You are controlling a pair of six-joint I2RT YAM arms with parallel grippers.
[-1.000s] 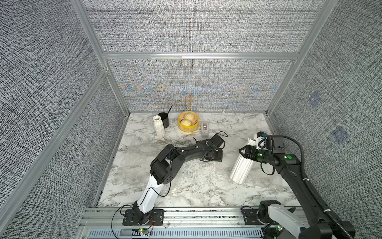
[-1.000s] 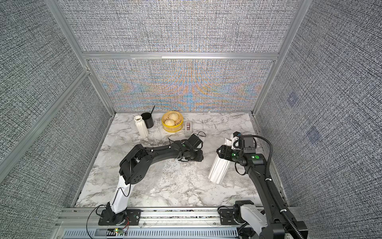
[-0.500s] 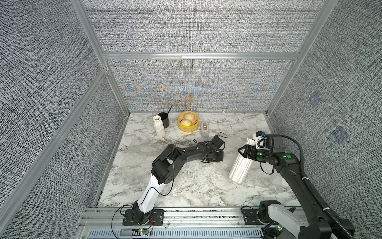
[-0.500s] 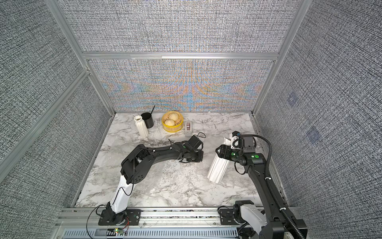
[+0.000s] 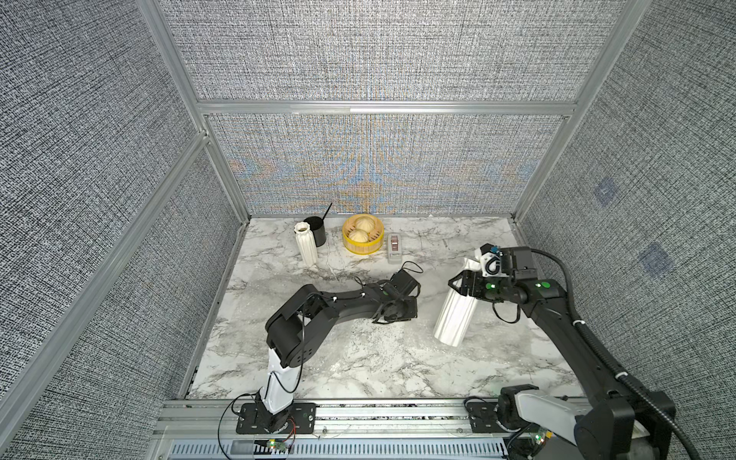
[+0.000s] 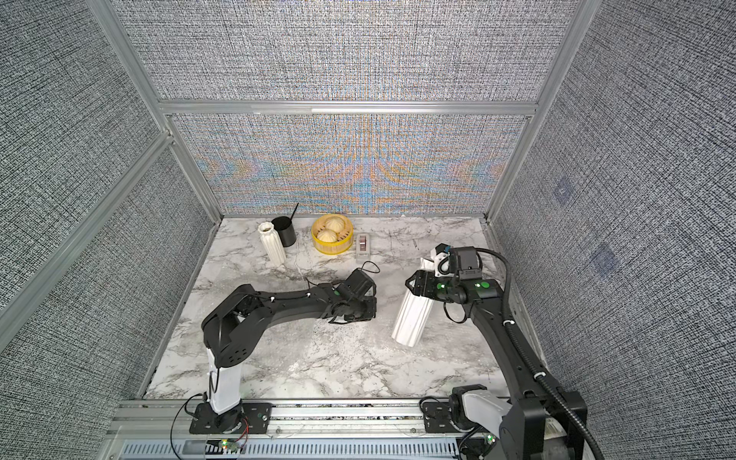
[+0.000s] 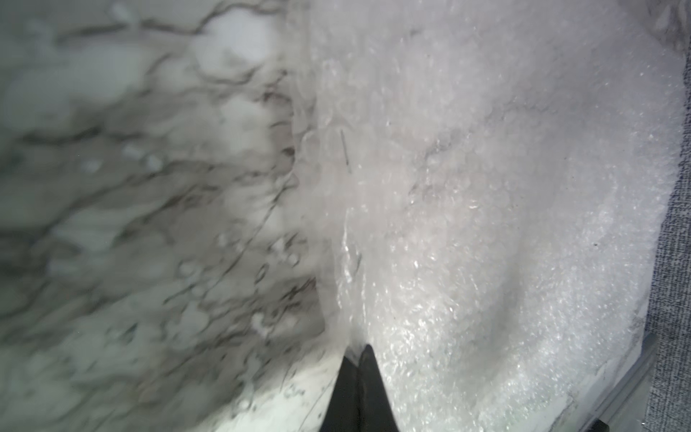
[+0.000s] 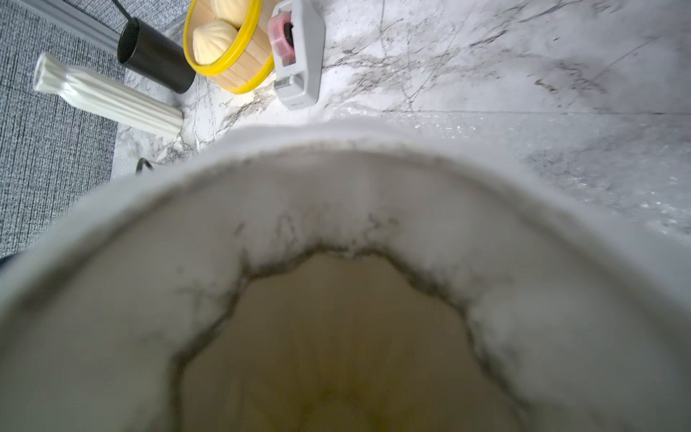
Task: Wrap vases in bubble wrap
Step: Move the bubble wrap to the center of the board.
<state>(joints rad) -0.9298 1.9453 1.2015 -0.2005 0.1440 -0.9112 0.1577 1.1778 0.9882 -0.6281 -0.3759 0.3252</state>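
Observation:
The wider vase (image 5: 454, 314) (image 6: 412, 318) hangs tilted right of centre, its base just over the marble. My right gripper (image 5: 466, 284) (image 6: 422, 284) holds its upper part. In the right wrist view the vase's inside (image 8: 336, 209) fills most of the picture and hides the fingers. The slimmer vase (image 5: 306, 243) (image 6: 273, 243) (image 8: 108, 99) stands upright at the back left. A clear sheet of bubble wrap (image 7: 486, 224) (image 5: 398, 344) (image 8: 561, 149) lies flat mid-table. My left gripper (image 7: 359, 351) (image 5: 388, 317) is low on the table, shut on the sheet's edge.
At the back stand a black mug (image 5: 315, 231) with a stick in it, a yellow steamer basket (image 5: 363, 250) holding two buns, and a small grey device (image 5: 394, 247). Grey fabric walls close in three sides, and a metal rail runs along the front.
My left gripper has gone from partly open to shut on the bubble wrap's edge. The right arm and its vase have moved a few centimetres to the left.

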